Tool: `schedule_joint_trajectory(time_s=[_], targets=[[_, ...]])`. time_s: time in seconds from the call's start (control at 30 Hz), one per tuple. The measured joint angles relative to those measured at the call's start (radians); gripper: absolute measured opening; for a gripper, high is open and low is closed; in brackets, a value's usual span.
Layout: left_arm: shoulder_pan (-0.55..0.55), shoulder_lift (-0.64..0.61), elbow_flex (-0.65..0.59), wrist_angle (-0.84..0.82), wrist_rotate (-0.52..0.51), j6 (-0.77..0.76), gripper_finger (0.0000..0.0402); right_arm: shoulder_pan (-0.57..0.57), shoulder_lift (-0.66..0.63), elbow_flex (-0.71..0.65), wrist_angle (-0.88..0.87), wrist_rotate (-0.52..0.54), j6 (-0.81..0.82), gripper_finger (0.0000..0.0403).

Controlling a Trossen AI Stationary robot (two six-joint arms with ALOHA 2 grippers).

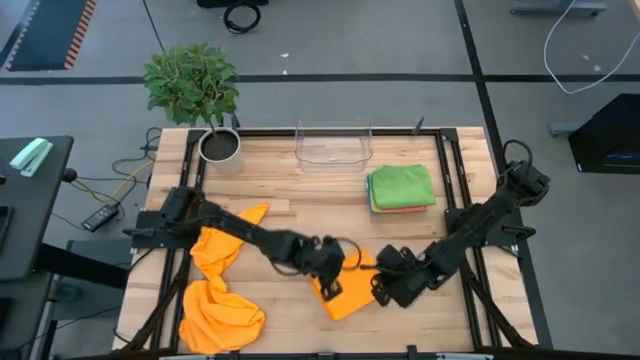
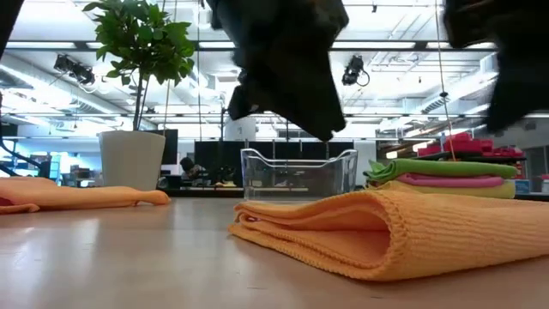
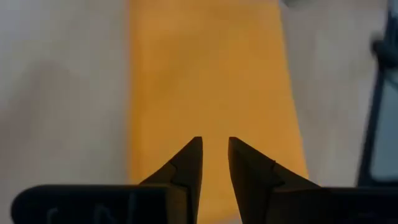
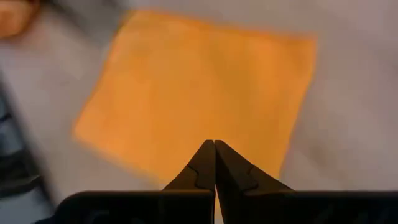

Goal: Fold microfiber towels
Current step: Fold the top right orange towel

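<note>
Grey workshop floor surrounds a pale wooden table (image 1: 300, 180) with a potted plant (image 1: 195, 85) at one back corner and a clear plastic bin (image 1: 333, 147) at the middle of the far edge. Beside the bin sits a finished stack of folded towels (image 1: 402, 188), green on top with pink and yellow under it in the low view. Two unfolded orange towels (image 1: 222, 290) lie crumpled near the left arm's base. Near the front middle lies the folded orange towel (image 1: 345, 292), a neat rectangle with its rounded fold facing the low camera.

Both arms meet over it. The left gripper (image 3: 214, 149) hovers above the cloth with its fingers a narrow gap apart, holding nothing. The right gripper (image 4: 214, 149) hangs just beside it, fingers pressed together and empty.

Such a cloth looks light, limp and grippy rather than slippery. It would likely sag and unfold if lifted by one layer, so pinching through all layers at a corner or edge seems safest.
</note>
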Motion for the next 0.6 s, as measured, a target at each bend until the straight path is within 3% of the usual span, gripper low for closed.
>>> schedule_joint_trajectory(time_s=[0.23, 0.43, 0.6], targets=[[-0.085, 0.082, -0.004, 0.051, -0.045, -0.081, 0.0075, -0.204, 0.061, -0.027, 0.118, -0.095, -0.272, 0.0007], [-0.107, 0.153, 0.000, 0.058, -0.088, -0.162, 0.0069, -0.276, 0.084, -0.048, 0.118, -0.144, -0.331, 0.0007], [-0.101, 0.161, 0.002, 0.033, -0.082, -0.129, 0.0070, -0.278, 0.116, -0.074, 0.146, -0.155, -0.303, 0.0007]])
